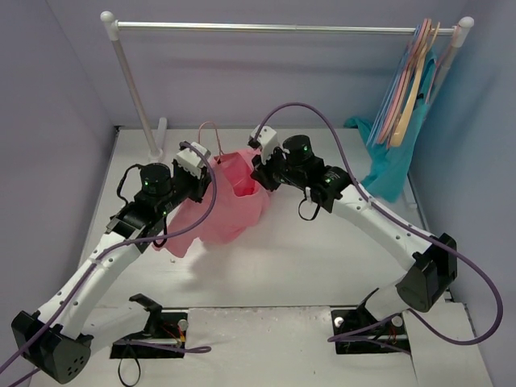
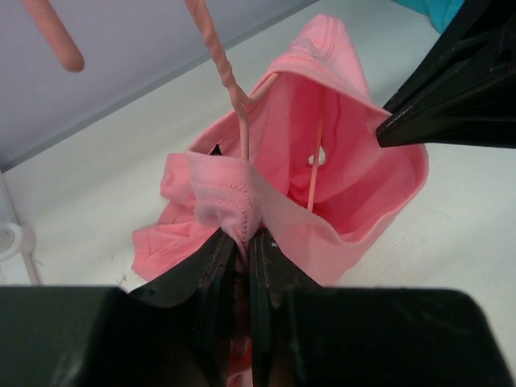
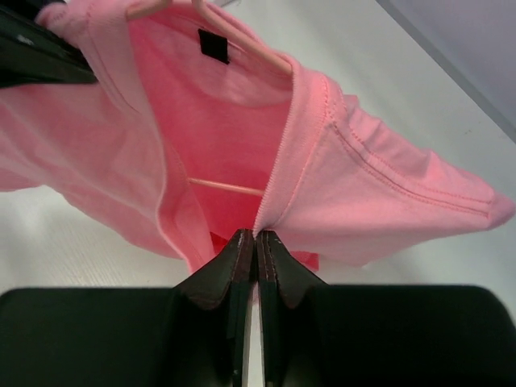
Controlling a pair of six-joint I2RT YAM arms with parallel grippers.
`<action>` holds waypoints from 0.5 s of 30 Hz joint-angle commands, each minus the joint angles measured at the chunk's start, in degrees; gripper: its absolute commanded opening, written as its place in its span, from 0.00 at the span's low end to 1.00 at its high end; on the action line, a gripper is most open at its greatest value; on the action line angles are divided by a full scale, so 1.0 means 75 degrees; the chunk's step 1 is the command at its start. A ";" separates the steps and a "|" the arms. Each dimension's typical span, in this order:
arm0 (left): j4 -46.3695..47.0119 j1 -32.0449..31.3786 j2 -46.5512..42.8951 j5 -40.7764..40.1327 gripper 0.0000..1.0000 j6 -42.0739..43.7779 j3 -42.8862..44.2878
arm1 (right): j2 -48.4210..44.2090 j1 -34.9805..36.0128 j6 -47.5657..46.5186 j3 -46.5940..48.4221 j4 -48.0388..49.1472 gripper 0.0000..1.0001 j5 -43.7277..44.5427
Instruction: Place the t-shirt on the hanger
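- We find the t-shirt (image 1: 230, 201) lifted above the middle of the table (image 1: 322, 266), strung between the two claws, with its lower part drooping to the near left
- The left claw (image 2: 242, 242) is closed tight on a bunched fold of ribbed edge at the shirt's left side
- The right claw (image 3: 256, 239) is closed on a stitched edge at the shirt's right side, with the fabric pinched at its tips
- The hanger (image 2: 224, 68) sits inside the shirt, and its twisted neck rises out of the opening
- The right wrist view shows a sloping arm and the lower bar of the hanger within the fabric, near a black label (image 3: 214, 44)
- We cannot tell whether either claw also touches the wire
- At the far right, other hangers (image 1: 411, 81) hang on a rail (image 1: 282, 27), with a teal garment (image 1: 395, 161) draped below them
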 commanded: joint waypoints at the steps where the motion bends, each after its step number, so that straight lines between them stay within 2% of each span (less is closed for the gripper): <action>1: 0.1585 0.0003 -0.0329 0.0576 0.00 -0.0161 -0.0115 | -0.0358 -0.0026 -0.0023 0.0052 0.0509 0.10 -0.0409; 2: 0.1702 0.0003 -0.0434 0.0671 0.00 -0.0161 -0.0278 | -0.0311 -0.0026 -0.0035 0.0157 0.0404 0.27 -0.0467; 3: 0.1947 0.0003 -0.0505 0.0753 0.00 -0.0161 -0.0570 | -0.0276 -0.0037 -0.0081 0.0239 0.0067 0.35 -0.0525; 5: 0.2171 0.0003 -0.0703 0.0917 0.00 -0.0115 -0.0853 | -0.0159 -0.0049 -0.0337 0.0473 -0.0216 0.44 -0.0573; 8: 0.2266 0.0003 -0.0903 0.0976 0.00 0.0049 -0.1147 | -0.0100 -0.0271 -0.0794 0.1024 -0.0732 0.48 -0.0713; 11: 0.2114 0.0003 -0.1044 0.0976 0.00 0.0295 -0.1229 | -0.0076 -0.1253 -0.0937 0.1528 -0.1038 0.47 -0.1788; 12: 0.2056 0.0003 -0.1079 0.1000 0.00 0.0319 -0.1241 | -0.0065 -0.1581 -0.0925 0.1715 -0.1050 0.46 -0.2639; 13: 0.2044 0.0014 -0.1138 0.1011 0.00 0.0377 -0.1264 | -0.0018 -0.2083 -0.0995 0.1786 -0.1085 0.46 -0.2984; 15: 0.1950 0.0014 -0.1173 0.1128 0.00 0.0413 -0.1253 | 0.0087 -0.2240 -0.1647 0.1950 -0.1422 0.46 -0.3430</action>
